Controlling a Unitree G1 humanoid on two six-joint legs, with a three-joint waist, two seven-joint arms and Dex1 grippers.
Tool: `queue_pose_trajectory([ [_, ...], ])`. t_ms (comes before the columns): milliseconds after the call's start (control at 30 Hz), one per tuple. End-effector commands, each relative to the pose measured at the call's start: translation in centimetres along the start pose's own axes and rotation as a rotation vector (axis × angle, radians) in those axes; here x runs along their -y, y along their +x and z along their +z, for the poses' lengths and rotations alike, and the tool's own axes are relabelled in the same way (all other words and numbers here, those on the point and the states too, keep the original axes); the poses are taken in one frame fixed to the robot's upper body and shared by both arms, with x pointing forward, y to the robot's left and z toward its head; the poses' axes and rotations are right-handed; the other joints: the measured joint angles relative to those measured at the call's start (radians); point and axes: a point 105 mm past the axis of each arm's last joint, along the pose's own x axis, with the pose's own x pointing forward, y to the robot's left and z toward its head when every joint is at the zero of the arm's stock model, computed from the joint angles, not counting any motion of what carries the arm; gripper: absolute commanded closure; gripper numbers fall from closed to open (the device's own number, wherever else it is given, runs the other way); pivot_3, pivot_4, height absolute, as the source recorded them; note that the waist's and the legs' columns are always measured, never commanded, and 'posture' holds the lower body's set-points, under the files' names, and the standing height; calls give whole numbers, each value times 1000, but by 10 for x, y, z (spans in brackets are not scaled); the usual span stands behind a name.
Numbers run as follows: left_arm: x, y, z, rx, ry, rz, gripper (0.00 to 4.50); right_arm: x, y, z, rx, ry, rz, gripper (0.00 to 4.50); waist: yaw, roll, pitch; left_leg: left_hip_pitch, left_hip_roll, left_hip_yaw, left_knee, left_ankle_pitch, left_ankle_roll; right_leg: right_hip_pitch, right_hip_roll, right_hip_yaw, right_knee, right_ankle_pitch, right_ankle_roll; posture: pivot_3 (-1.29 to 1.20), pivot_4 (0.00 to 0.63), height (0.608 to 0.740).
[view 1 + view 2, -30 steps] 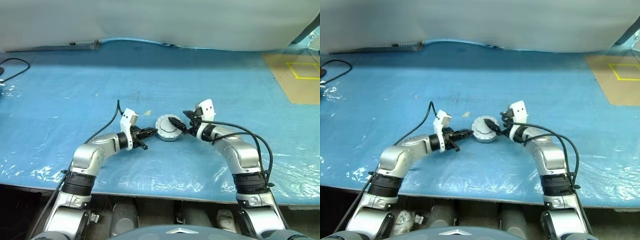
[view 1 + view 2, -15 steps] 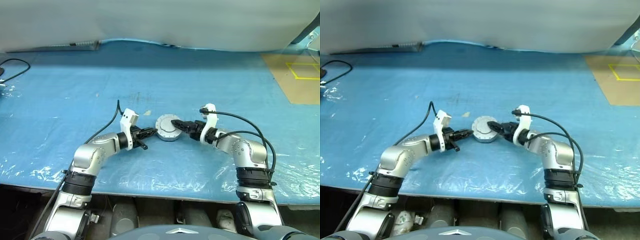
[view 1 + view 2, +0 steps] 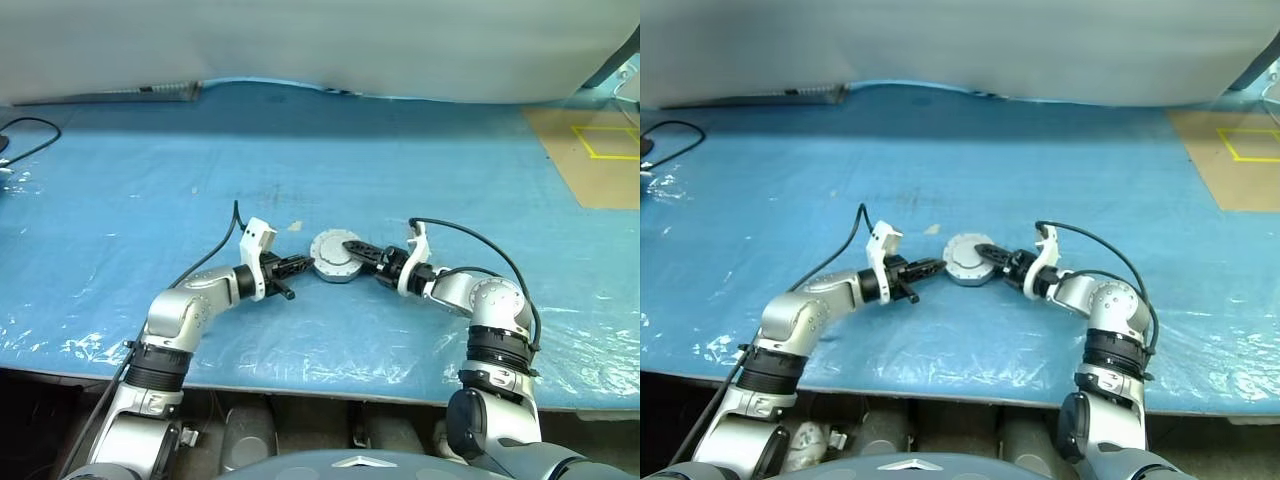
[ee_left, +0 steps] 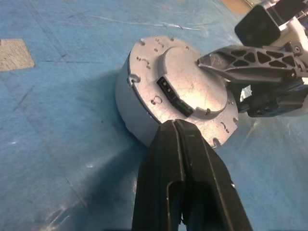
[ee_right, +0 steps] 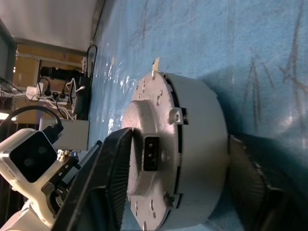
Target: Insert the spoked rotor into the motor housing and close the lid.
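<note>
The motor housing (image 3: 336, 257) sat between the closed left gripper (image 3: 306, 263) and the open right gripper (image 5: 183, 183), which straddled it.

Head stereo pair looks down over the table (image 3: 120, 170); both wrist cameras closely share the motor housing (image 4: 178, 101).

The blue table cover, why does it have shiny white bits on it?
Left eye view: the blue table cover is crinkly plastic, so light glares white off wrinkles near its front edge. Left wrist view: the silver motor casts a soft shadow on the cover, and the close black left gripper looks slightly soft.
</note>
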Motion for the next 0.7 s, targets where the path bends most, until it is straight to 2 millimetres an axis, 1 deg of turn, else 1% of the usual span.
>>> queue_pose_trajectory([
  [33, -1, 0, -6, -17, -10, 7, 4500, 0, -2, -10, -50, 62, 31, 2653, 0, 1, 0, 0, 0, 0, 0, 0, 0, 0, 0, 0, 0, 0, 0, 0, 150, 740],
  [67, -1, 0, -7, -17, -11, 9, 4500, 1, -4, -11, -53, 71, 35, 2813, 1, 1, 0, 0, 0, 0, -1, 0, 0, 0, 0, 0, 0, 0, 0, 0, 150, 740],
  [133, -2, -1, -7, -15, -14, 13, 4500, 3, -7, -14, -60, 82, 35, 2886, 3, 1, 0, 0, 0, 0, -1, 0, 0, 0, 0, 0, 0, 0, 0, 0, 150, 740],
  [167, -2, -1, -7, -14, -15, 14, 4500, 3, -8, -15, -63, 86, 34, 3060, 3, 1, 0, 0, 0, 0, -1, 0, 0, 0, 0, 0, -1, 0, 0, 0, 150, 740],
  [200, -3, -2, -7, -14, -16, 15, 4500, 4, -9, -16, -65, 90, 32, 3370, 3, 1, 0, 0, 0, 0, -1, 0, 0, 0, 0, 0, -1, 0, 0, 0, 150, 740],
  [367, -3, -1, -6, -11, -15, 14, 4500, 7, -12, -24, -84, 87, 16, 3385, 4, 2, 0, 0, 0, 0, -2, 0, 0, 0, 0, 0, -1, 0, 0, 0, 150, 740],
  [500, -7, -2, 1, 16, -19, 23, 4500, 9, -15, -29, -91, 77, -1, 3385, 8, 2, -1, 0, 0, 0, -3, 0, 0, 0, 0, 0, -2, 0, 0, 0, 150, 740],
  [667, -11, -8, 15, 108, -101, 23, 4500, -1, -13, -16, -4, 99, 38, 3385, 8, 2, 0, 0, 0, 0, -3, 0, 0, 0, 0, 0, -2, 0, 0, 0, 150, 740],
  [700, -11, -11, 21, 162, -162, 11, 4317, -6, -12, -9, 26, 103, 59, 3385, 7, 2, 0, 0, 0, 0, -3, 0, 0, 0, 0, 0, -2, 0, 0, 0, 150, 740],
])
